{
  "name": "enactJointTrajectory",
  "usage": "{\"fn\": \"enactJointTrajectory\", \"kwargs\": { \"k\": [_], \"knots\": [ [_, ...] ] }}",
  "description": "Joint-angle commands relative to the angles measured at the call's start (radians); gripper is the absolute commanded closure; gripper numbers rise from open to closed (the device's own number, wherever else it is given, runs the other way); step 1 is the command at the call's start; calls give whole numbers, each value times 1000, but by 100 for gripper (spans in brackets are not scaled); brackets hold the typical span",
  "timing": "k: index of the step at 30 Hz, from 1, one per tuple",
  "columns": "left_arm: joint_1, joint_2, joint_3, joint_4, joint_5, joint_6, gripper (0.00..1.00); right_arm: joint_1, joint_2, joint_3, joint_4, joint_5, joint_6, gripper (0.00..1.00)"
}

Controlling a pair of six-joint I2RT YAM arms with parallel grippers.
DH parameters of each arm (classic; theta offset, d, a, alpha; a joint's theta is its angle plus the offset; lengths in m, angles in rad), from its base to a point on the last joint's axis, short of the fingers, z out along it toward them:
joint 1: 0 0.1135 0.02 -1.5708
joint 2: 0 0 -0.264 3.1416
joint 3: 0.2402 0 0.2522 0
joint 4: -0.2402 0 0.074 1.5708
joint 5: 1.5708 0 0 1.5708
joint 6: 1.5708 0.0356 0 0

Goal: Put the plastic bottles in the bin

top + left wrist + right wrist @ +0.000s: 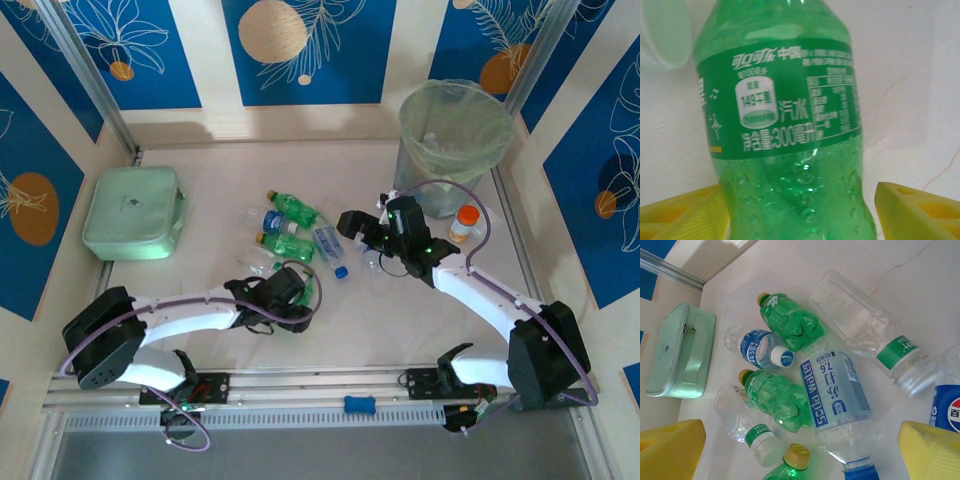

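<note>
Bright, even light, soft shadows on the table [350, 335]; lettering slightly blurred on the close green bottle [790, 200].

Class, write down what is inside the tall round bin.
A thin pale green bag lines the bin. The bag's folds and the cloudy wall hide the bottom, so any contents cannot be made out.

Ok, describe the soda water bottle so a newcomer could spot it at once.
Between the mint-green case on the left and the tall bin at back right lies a pile of bottles. The soda water bottle lies toward the pile's right side. It alone has a pale blue label and dark blue cap; the rest are green or wear green or dark blue labels.
</note>
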Motion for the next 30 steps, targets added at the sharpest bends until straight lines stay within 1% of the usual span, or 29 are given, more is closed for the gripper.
{"fn": "enactJointTrajectory", "kwargs": {
  "k": [1,4,7,8,12,16,19,24,27,30],
  "knots": [
    [-9,7,22,-32,-32,15,31,7,6,33,-5,-18,-1,1],
    [-9,11,23,-37,-40,22,39,7,6,34,-5,-16,-1,1],
    [-9,6,28,-35,-43,30,49,6,9,38,-10,-23,0,1],
    [-9,2,30,-32,-41,34,51,4,10,42,-17,-31,-2,1],
    [-9,-41,28,28,-2,47,53,1,8,58,-42,-91,-17,1],
    [-8,-85,29,84,-17,34,54,0,-4,63,-68,-133,-30,1],
    [-7,-114,38,158,-19,15,54,-3,-19,63,-78,-166,-32,1],
    [-2,-124,31,363,-19,-32,54,-10,-51,77,-96,-230,-25,1],
    [4,-101,40,481,-12,-22,54,-10,-68,74,-93,-254,-13,1],
    [8,-63,73,574,16,-2,54,-11,-73,67,-94,-255,0,1]
  ]
}}
